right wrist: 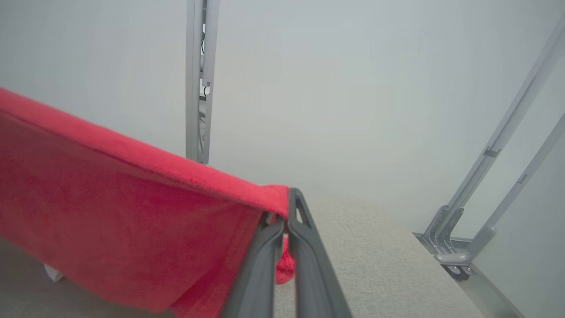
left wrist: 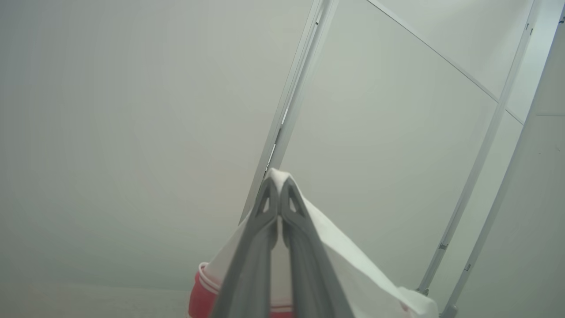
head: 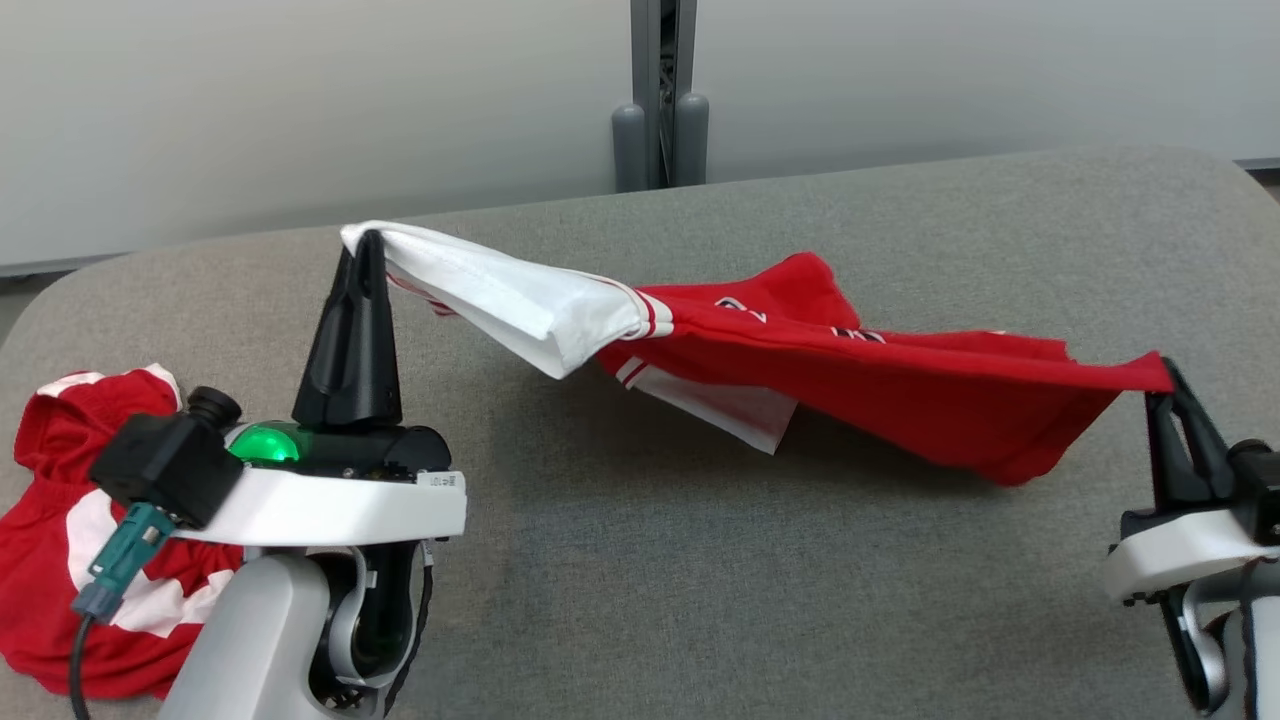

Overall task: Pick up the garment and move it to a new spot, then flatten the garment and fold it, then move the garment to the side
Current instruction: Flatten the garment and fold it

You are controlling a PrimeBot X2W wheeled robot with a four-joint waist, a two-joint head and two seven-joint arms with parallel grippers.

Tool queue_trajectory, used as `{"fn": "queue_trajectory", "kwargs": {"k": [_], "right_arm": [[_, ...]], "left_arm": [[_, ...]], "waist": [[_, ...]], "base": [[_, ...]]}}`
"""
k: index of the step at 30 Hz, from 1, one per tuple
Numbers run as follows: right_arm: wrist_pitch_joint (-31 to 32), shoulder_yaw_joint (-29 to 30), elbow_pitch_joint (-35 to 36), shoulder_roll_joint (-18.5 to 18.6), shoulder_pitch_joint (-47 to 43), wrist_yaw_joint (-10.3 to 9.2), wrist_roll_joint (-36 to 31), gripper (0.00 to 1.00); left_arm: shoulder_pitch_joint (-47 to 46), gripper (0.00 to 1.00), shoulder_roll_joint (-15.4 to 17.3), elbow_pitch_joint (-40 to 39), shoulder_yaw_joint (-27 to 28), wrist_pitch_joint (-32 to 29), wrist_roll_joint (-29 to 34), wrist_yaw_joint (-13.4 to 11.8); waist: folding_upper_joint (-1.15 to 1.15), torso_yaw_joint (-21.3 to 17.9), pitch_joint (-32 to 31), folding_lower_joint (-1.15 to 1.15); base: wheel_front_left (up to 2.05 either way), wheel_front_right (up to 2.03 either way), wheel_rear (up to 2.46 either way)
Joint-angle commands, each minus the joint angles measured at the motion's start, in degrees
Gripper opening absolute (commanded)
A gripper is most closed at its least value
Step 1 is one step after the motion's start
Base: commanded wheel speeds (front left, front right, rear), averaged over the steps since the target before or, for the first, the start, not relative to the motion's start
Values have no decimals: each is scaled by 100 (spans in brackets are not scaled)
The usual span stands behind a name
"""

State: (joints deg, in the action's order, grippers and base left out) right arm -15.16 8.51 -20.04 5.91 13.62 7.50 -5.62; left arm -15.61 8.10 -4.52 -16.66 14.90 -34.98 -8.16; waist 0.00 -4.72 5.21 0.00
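Garment (head: 880,380), red with a white sleeve, hangs stretched above the grey table (head: 640,580) and sags mid-span. Left gripper (head: 369,240) is pinched shut on the white sleeve edge, right gripper (head: 1164,370) on a red corner. Risk: such thin bites may slip under tension, and the doubled-over layers could land creased.

grey tbl (head: 700,580), pale wall (head: 300,100), metal post (head: 660,60)
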Motion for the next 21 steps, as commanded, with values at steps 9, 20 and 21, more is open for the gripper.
{"fn": "queue_trajectory", "kwargs": {"k": [9, 20, 21], "right_arm": [[496, -20, 1293, 727, 171, -1, 167, 0], [1049, -282, 2110, 1619, 1144, -1, 328, 0], [1069, -288, 2128, 1662, 1233, -1, 326, 0]], "left_arm": [[-482, 0, 269, -642, 257, -469, -412, 176], [-1792, 0, 453, -1154, 405, -1573, -1207, 382], [-1888, 0, 476, -1167, 440, -1661, -1301, 389]], "waist": [[0, -23, -451, 0], [0, 26, -689, 0], [0, 25, -693, 0]], "base": [[0, 0, 0], [0, 0, 0], [0, 0, 0]]}}
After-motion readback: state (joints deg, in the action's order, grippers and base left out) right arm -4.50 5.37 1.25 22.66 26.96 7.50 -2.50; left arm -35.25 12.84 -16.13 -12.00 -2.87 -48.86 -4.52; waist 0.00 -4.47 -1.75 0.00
